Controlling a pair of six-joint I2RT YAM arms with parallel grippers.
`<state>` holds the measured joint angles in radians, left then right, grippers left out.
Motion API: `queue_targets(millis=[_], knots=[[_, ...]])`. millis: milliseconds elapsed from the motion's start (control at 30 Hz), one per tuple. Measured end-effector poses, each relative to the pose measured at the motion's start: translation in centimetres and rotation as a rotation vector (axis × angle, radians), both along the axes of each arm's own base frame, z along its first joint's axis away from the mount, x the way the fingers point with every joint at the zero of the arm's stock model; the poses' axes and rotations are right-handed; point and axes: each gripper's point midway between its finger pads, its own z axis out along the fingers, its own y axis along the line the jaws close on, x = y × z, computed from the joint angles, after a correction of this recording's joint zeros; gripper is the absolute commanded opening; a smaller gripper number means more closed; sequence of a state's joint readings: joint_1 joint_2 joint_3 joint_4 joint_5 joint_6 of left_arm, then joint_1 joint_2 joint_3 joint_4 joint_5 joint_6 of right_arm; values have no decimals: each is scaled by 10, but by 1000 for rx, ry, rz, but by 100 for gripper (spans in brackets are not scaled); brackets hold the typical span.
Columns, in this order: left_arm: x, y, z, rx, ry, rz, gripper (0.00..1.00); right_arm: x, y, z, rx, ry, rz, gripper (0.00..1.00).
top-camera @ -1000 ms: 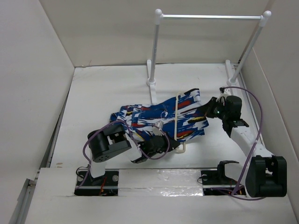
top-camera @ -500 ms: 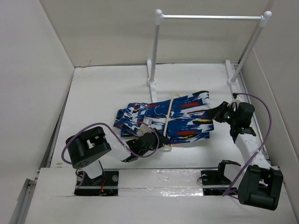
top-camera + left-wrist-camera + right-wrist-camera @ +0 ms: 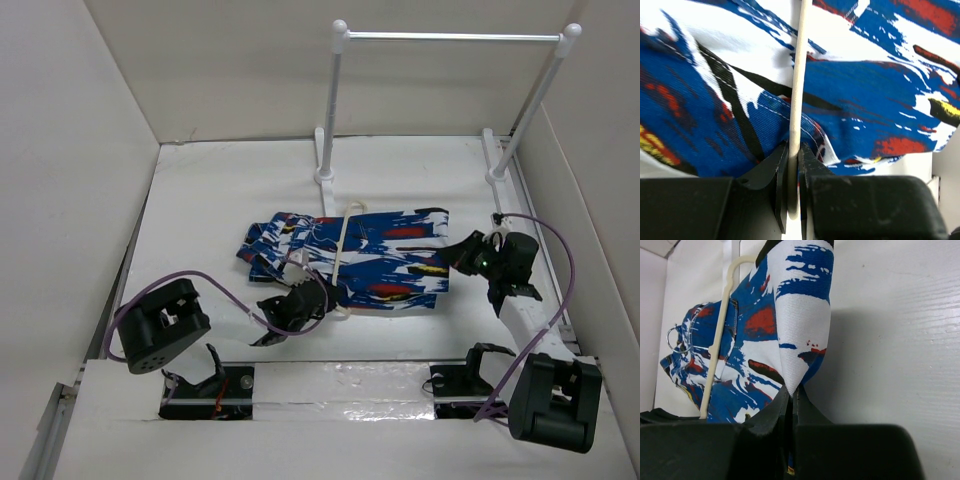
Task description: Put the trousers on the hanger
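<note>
The blue streaked trousers (image 3: 385,262) lie folded across the middle of the table. The cream hanger (image 3: 345,240) runs through them, one bar lying over the fabric. My left gripper (image 3: 312,303) is shut on the hanger's bar (image 3: 796,100) at the trousers' near edge. My right gripper (image 3: 463,253) is shut on the trousers' right edge (image 3: 800,340), pinching a fold of cloth. In the right wrist view the hanger (image 3: 720,340) lies at the left, with its metal hook (image 3: 675,340) just beyond.
The tall white two-post rail stand (image 3: 450,38) stands at the back, its feet (image 3: 323,178) just behind the trousers. White walls (image 3: 70,200) close in the table on the left, back and right.
The trousers and hanger have shifted left and settled flatter on the table. My left arm has swung back to the left. My right gripper still holds the cloth's right edge.
</note>
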<state>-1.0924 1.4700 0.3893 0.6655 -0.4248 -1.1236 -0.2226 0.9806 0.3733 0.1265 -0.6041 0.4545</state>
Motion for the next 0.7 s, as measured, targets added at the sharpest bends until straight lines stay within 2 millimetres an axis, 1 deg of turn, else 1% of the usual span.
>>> queue_targets(millis=[100,233,300,333,367,400,433,467,500,533,600,633,667,700], knots=[[2,5,3,11,-11,17,0,0,-1,-1,1,3,-5,0],[-1,5,5,30,-35,18,0,1,-1,-2,3,6,-7,1],[-5,2,5,54,-50,15,0,1,-1,-5,2,17,-9,14],[-6,1,6,68,-61,15,0,1,-1,-7,-4,24,-10,35],[-9,-1,8,79,-74,13,0,0,-2,-9,-18,29,-15,45],[-10,-2,10,90,-86,16,0,1,-1,-7,-25,26,-19,52],[-11,-2,11,108,-99,19,0,3,-2,-2,-46,14,-25,63],[-13,-2,12,124,-112,17,0,5,-2,5,-68,-4,-31,65],[-16,-2,14,138,-127,15,0,7,1,17,-90,-34,-26,69],[-17,-1,17,149,-146,15,0,9,8,30,-111,-71,-14,70],[-19,1,24,169,-182,14,0,9,33,63,-131,-159,41,70],[-19,2,29,175,-203,17,0,7,46,77,-136,-202,69,69],[-18,3,33,179,-219,20,0,4,61,93,-140,-246,96,64],[-18,4,37,183,-234,23,0,1,76,106,-138,-282,124,57]])
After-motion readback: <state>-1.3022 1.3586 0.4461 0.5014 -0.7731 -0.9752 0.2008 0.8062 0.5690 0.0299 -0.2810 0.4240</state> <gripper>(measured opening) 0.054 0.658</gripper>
